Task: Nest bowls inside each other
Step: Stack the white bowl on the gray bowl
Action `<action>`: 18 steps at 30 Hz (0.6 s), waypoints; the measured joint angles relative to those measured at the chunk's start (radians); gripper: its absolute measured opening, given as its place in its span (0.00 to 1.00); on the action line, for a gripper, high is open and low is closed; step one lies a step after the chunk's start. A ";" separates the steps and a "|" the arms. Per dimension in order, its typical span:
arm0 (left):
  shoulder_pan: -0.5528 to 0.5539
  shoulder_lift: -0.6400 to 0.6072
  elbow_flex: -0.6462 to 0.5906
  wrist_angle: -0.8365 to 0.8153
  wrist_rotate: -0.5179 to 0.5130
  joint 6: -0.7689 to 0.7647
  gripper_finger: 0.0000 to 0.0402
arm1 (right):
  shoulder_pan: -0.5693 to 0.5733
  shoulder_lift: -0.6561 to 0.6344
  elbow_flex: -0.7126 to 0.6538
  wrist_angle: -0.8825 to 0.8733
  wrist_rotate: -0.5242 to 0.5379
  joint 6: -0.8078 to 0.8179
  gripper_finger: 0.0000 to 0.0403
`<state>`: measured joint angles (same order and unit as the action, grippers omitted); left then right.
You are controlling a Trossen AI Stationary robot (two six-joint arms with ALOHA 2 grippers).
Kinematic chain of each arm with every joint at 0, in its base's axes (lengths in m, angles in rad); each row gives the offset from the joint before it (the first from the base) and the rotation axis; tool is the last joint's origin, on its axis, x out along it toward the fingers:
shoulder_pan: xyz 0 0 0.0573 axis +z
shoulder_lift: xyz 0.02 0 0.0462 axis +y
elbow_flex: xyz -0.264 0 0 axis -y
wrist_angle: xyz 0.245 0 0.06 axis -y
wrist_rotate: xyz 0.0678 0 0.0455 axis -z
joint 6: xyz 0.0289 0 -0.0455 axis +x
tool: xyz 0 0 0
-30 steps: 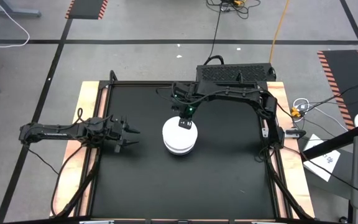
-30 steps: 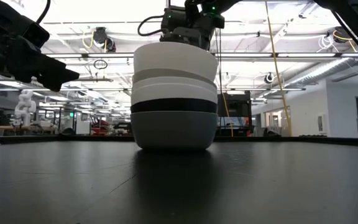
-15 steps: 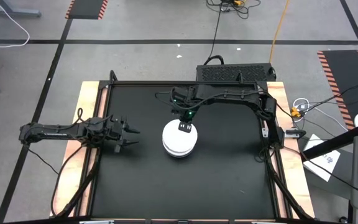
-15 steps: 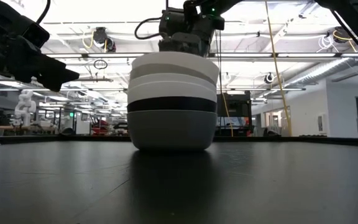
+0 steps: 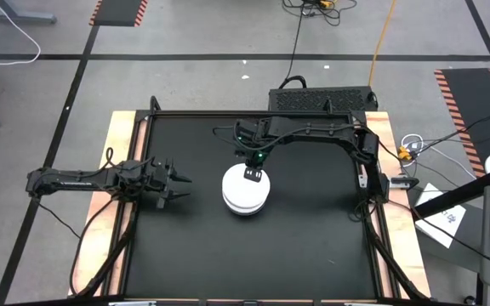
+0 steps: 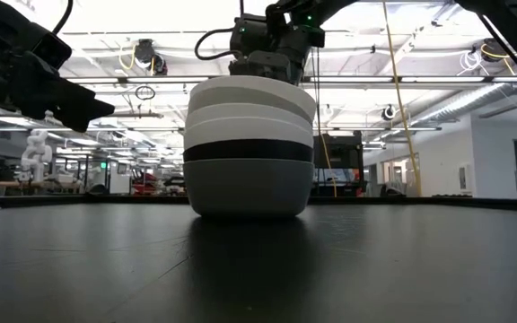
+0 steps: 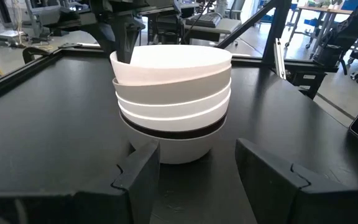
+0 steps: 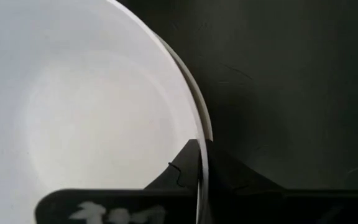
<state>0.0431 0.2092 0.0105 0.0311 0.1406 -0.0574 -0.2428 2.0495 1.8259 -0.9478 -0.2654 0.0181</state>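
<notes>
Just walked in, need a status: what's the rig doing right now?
It's nesting bowls. One stack of bowls sits mid-table, with the top white bowl slightly tilted. The right gripper pinches that bowl's rim, one finger inside and one outside, at the far side of the stack. The left gripper hangs open to the stack's left, clear of it. No loose bowls show on the table.

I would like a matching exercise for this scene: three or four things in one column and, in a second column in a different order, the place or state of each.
Things:
1. top white bowl
2. black bowl
3. left gripper
4. right gripper

Places or states:
A. open, away from the stack, to its left above the mat
B. at the rim of the top bowl, one finger on each side
C. seen as a dark band low in the stack
D. sits tilted on top of the stack

Pairs: 1-D, 2-C, 3-A, 4-B
</notes>
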 joint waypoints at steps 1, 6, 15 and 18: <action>0.000 0.000 0.000 0.000 0.000 0.000 0.53 | 0.000 0.000 0.000 0.000 0.000 0.000 0.02; 0.000 0.000 0.000 0.000 0.000 0.000 0.53 | 0.001 0.000 0.000 0.000 -0.001 0.008 0.09; 0.000 0.000 0.000 0.000 0.000 0.000 0.53 | 0.003 0.000 0.000 0.001 -0.005 0.007 0.29; 0.000 0.000 0.000 0.000 0.000 0.000 0.53 | 0.003 0.000 0.000 0.002 -0.005 0.010 0.36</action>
<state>0.0433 0.2092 0.0105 0.0311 0.1410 -0.0570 -0.2394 2.0495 1.8256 -0.9459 -0.2704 0.0280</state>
